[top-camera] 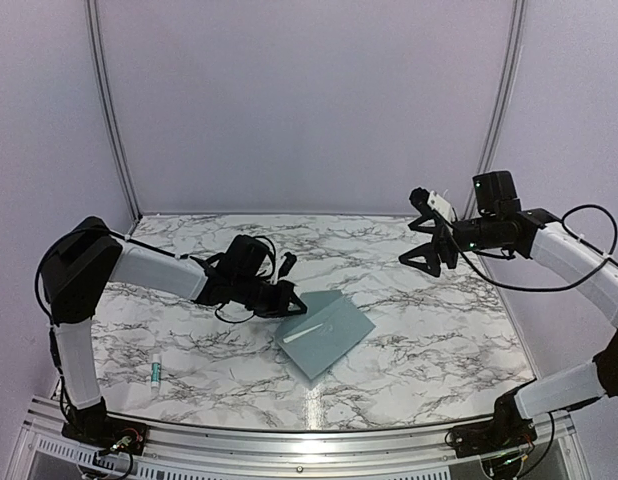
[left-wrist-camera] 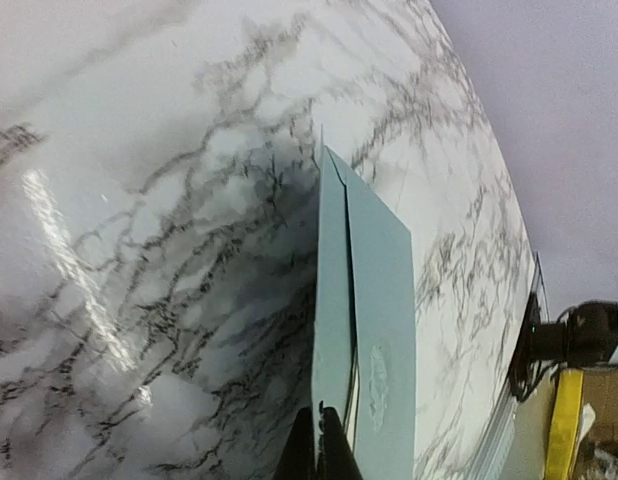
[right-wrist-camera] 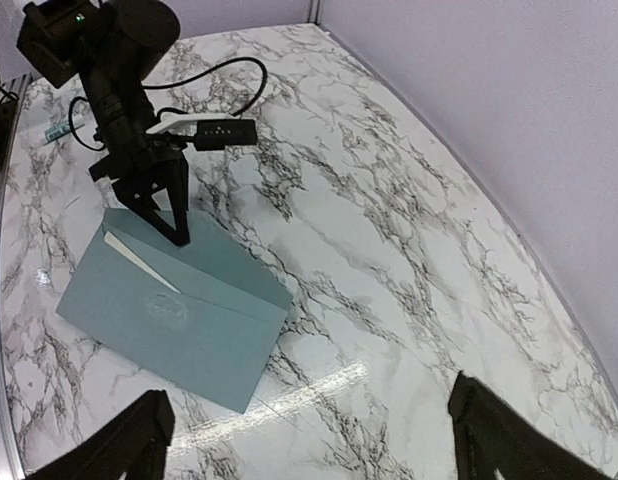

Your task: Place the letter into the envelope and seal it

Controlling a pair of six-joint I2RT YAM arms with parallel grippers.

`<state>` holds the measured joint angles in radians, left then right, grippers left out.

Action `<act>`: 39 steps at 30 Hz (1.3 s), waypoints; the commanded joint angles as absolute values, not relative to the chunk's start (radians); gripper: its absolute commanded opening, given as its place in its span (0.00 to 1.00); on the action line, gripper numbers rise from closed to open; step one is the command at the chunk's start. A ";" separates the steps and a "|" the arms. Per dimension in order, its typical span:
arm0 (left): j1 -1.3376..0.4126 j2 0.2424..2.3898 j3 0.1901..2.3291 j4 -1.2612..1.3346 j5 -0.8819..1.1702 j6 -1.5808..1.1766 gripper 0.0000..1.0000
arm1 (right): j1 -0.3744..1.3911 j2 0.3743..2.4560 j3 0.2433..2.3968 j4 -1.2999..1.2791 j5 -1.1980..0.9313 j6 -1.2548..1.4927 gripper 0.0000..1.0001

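Slate-teal envelope (top-camera: pixel 327 331) under lowered left hand (top-camera: pixel 289 301); right hand (top-camera: pixel 429 262) raised, spread.

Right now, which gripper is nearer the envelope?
Left. The left gripper is shut, its tips at the envelope along the edge nearest that arm. The right gripper is open, raised over the table's far right side, well clear of it.

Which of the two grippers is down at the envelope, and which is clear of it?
The left gripper, jaws shut, tips on the envelope's corner. The right gripper hangs open above the table, far off.
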<state>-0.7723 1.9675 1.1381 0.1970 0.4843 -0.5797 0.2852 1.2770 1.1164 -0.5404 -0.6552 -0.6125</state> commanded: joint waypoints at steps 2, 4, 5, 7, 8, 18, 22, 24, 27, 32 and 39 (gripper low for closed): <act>-0.771 1.865 1.086 0.362 0.166 -0.782 0.00 | 0.272 1.245 1.177 -0.551 -0.644 -0.578 0.98; -0.771 1.861 1.069 0.383 0.083 -0.855 0.00 | 0.280 1.241 1.197 -0.560 -0.639 -0.552 0.98; -0.771 1.862 1.063 0.388 0.044 -0.896 0.00 | 0.286 1.238 1.207 -0.562 -0.633 -0.544 0.99; -0.772 1.868 1.052 0.397 -0.019 -0.973 0.00 | 0.291 1.231 1.221 -0.555 -0.615 -0.528 0.99; -0.775 1.873 1.046 0.401 -0.046 -1.004 0.00 | 0.291 1.226 1.219 -0.543 -0.607 -0.518 0.99; -0.815 1.889 0.984 0.414 -0.182 -1.150 0.00 | 0.252 1.202 0.998 -0.320 -0.647 -0.540 0.99; -0.831 1.885 0.951 0.414 -0.192 -1.179 0.00 | 0.251 1.245 0.984 -0.317 -0.664 -0.536 0.99; -0.844 1.889 0.947 0.414 -0.199 -1.172 0.00 | 0.251 1.260 0.964 -0.303 -0.626 -0.546 0.98; -0.856 1.894 0.944 0.414 -0.209 -1.152 0.00 | 0.252 1.257 0.932 -0.296 -0.614 -0.549 0.99; -0.858 1.875 0.915 0.414 -0.198 -1.130 0.51 | 0.252 1.225 0.917 -0.300 -0.645 -0.561 0.98; -0.825 1.663 0.895 0.159 -0.095 -0.806 0.99 | 0.252 1.188 0.882 -0.254 -0.585 -0.532 0.99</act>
